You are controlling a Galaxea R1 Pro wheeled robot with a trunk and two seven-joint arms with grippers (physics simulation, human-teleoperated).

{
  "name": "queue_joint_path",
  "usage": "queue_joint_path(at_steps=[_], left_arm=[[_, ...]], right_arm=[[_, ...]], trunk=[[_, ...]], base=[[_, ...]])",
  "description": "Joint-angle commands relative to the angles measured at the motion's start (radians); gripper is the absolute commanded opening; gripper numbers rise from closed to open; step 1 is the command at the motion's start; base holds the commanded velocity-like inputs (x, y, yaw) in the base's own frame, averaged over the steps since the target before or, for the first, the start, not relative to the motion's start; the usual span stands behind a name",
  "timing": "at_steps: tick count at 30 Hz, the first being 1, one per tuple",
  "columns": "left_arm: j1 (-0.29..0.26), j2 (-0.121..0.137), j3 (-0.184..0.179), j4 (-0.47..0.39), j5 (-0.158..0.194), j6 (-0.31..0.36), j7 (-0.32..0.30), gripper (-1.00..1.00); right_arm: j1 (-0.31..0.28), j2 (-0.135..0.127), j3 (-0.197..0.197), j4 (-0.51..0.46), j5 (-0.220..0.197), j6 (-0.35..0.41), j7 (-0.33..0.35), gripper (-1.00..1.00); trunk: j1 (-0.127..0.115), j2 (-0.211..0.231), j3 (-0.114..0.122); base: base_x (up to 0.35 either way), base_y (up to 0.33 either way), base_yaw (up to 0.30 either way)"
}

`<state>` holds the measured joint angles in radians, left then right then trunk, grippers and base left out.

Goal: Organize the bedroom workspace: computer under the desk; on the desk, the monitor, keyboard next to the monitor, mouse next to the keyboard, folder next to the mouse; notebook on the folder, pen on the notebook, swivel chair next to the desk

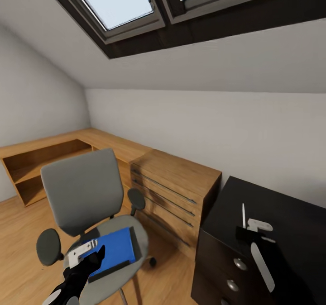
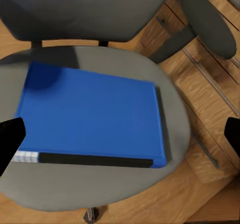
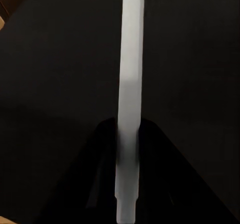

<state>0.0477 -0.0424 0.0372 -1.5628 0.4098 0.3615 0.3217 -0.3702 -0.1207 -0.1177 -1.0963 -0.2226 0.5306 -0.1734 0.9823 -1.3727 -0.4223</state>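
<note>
A blue folder (image 1: 113, 249) with a black spine lies flat on the seat of the grey swivel chair (image 1: 81, 192). My left gripper (image 1: 86, 255) hovers well above the folder. It is open, with its fingertips (image 2: 10, 141) spread wider than the folder (image 2: 92, 116). Over the black desk (image 1: 290, 205) at the right, my right gripper (image 1: 246, 230) is shut on a thin white pen (image 1: 243, 214) that points up and away. In the right wrist view the pen (image 3: 129, 84) runs out from between the dark fingers (image 3: 100, 184) above the desk top. Monitor, keyboard, mouse, notebook and computer are out of view.
A wooden chest of drawers (image 1: 176, 183) stands between the chair and the desk. A low wooden shelf unit (image 1: 40, 160) runs along the left wall. The desk has drawers with round knobs (image 1: 239, 264) at its front. A sloped ceiling with skylights (image 1: 117, 2) hangs overhead.
</note>
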Motion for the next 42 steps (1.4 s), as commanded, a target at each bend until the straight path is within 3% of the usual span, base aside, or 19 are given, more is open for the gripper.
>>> queue_joint_path(at_steps=[1,2,3,5,17,42], left_arm=[[0.0,-0.001,0.001,-0.002,0.01,0.004,0.005,1.0],[0.0,-0.001,0.0,-0.002,0.01,0.004,0.005,1.0],[0.0,-0.001,0.001,-0.001,0.01,0.004,0.005,1.0],[0.0,-0.001,0.001,-0.002,0.01,0.004,0.005,1.0],[0.0,-0.001,0.001,-0.003,0.007,0.001,0.005,1.0],[0.0,0.0,0.001,-0.006,0.009,0.001,0.005,1.0]], right_arm=[[-0.008,0.0,0.001,0.016,-0.011,0.003,-0.007,-1.0],[-0.017,0.0,0.001,0.035,-0.011,0.003,-0.004,-1.0],[-0.064,-0.001,0.001,0.125,-0.011,-0.004,0.007,-1.0],[-0.085,-0.001,0.001,0.169,-0.009,-0.006,0.012,-1.0],[-0.121,0.0,0.001,0.255,-0.006,-0.008,0.013,-1.0],[-0.132,0.0,0.001,0.276,-0.004,0.001,0.004,-1.0]], trunk=[[0.001,-0.001,-0.001],[0.001,-0.001,-0.001],[0.001,-0.001,-0.001],[0.001,-0.001,-0.001],[0.001,-0.001,-0.001],[0.001,-0.001,-0.001]], base=[[0.323,0.0,0.0],[0.324,0.0,0.0],[0.325,0.0,0.0],[0.319,0.0,0.0],[0.107,0.0,0.0],[0.001,0.0,0.0]])
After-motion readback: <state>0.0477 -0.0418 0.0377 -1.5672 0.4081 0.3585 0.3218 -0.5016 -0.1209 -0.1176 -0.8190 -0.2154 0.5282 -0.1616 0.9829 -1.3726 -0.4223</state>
